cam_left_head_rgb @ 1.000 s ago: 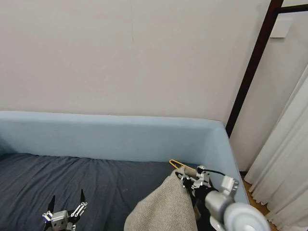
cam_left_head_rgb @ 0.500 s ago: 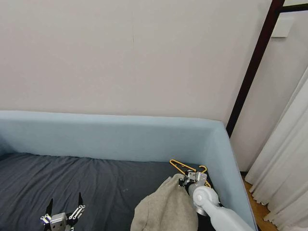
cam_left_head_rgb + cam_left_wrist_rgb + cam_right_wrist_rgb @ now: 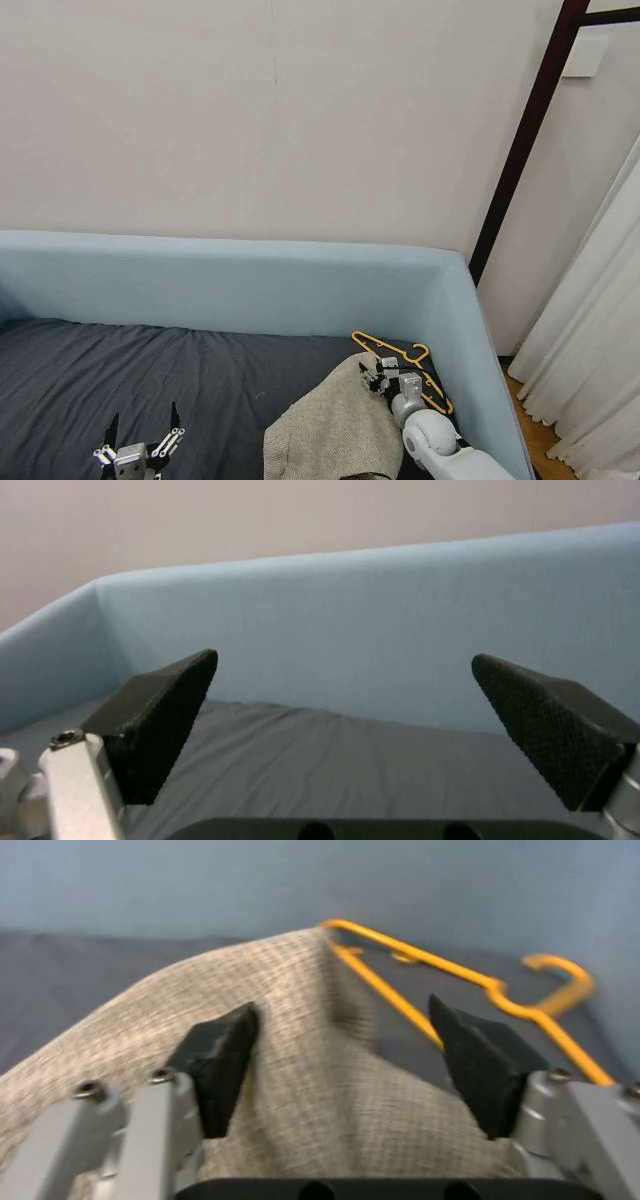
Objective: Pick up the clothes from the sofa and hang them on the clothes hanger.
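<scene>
Our left gripper (image 3: 143,432) hovers over the dark, creased seat of the sofa (image 3: 250,285), jaws spread wide. Near the seat's right back corner the beige waffle-weave garment (image 3: 325,430) lies heaped; our right gripper (image 3: 372,374) stands open astride its edge, beside a thin orange wire hanger (image 3: 440,965).

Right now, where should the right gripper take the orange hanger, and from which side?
Likely the bare neck of the orange hanger below its hook, from above: it lies flat on the seat, and the beige garment lies beside it. The open right gripper sits over the garment.
</scene>
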`<state>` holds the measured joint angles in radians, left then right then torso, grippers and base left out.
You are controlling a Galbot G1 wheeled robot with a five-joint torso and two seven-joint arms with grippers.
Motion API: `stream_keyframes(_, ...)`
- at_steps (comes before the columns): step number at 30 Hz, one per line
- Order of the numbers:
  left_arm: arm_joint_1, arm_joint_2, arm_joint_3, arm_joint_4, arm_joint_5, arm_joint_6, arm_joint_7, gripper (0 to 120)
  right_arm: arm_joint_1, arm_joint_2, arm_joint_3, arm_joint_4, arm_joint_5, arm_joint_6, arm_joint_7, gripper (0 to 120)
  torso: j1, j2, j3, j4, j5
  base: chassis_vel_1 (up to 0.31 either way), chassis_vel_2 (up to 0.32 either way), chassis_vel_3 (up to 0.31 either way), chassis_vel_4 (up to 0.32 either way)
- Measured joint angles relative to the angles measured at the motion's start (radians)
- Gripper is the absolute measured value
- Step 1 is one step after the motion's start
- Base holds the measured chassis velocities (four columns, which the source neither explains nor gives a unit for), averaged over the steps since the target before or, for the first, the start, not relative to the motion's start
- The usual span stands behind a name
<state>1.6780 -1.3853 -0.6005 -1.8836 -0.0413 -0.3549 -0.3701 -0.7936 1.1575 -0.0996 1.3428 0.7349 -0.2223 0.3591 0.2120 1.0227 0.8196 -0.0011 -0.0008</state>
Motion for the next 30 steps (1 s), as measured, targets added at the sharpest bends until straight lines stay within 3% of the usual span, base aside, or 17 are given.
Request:
stream_keyframes(6, -0.002, 0.001, 0.001, 0.002, 0.0, 0.0, 0.0, 100, 0.001, -0.006, 0.031, 0.065, 0.166, -0.02, 0.135, 88, 0.0, 0.0, 0.0, 0.0001, 0.0, 0.0, 0.0, 0.0, 0.0)
stream_keyframes(8, -0.004, 0.004, 0.001, 0.006, -0.001, 0.0, 0.0, 100, -0.027, -0.027, 0.047, 0.143, 0.258, -0.025, 0.178, 97, 0.0, 0.0, 0.0, 0.0002, 0.0, 0.0, 0.0, 0.0, 0.0)
stream_keyframes(12, -0.008, 0.01, -0.003, 0.011, -0.007, -0.001, -0.002, 100, -0.154, -0.113, 0.077, 0.372, 0.395, -0.065, 0.23, 100, 0.0, 0.0, 0.0, -0.0002, 0.0003, 0.0, 0.0, 0.0, 0.0)
stream_keyframes(13, -0.008, 0.01, -0.003, 0.011, -0.007, -0.001, -0.002, 100, -0.154, -0.113, 0.077, 0.372, 0.395, -0.065, 0.23, 100, 0.0, 0.0, 0.0, -0.0002, 0.0003, 0.0, 0.0, 0.0, 0.0)
stream_keyframes(16, -0.014, 0.013, -0.005, 0.02, -0.009, -0.004, -0.005, 100, -0.282, -0.225, 0.094, 0.561, 0.483, -0.122, 0.26, 100, 0.0, 0.0, 0.0, -0.0003, 0.0, 0.0, 0.0, 0.0, 0.0)
stream_keyframes(22, -0.023, 0.008, 0.005, 0.028, -0.005, -0.005, -0.005, 100, -0.47, -0.342, 0.106, 0.663, 0.448, -0.162, 0.206, 100, 0.0, 0.0, 0.0, -0.0005, -0.0001, 0.0, 0.0, 0.0, 0.0)
stream_keyframes(30, -0.019, 0.008, 0.007, 0.019, -0.003, -0.005, -0.004, 100, -0.509, -0.32, 0.08, 0.639, 0.366, -0.161, 0.161, 96, 0.0, 0.0, 0.0, -0.0001, 0.0001, 0.0, 0.0, 0.0, 0.0)
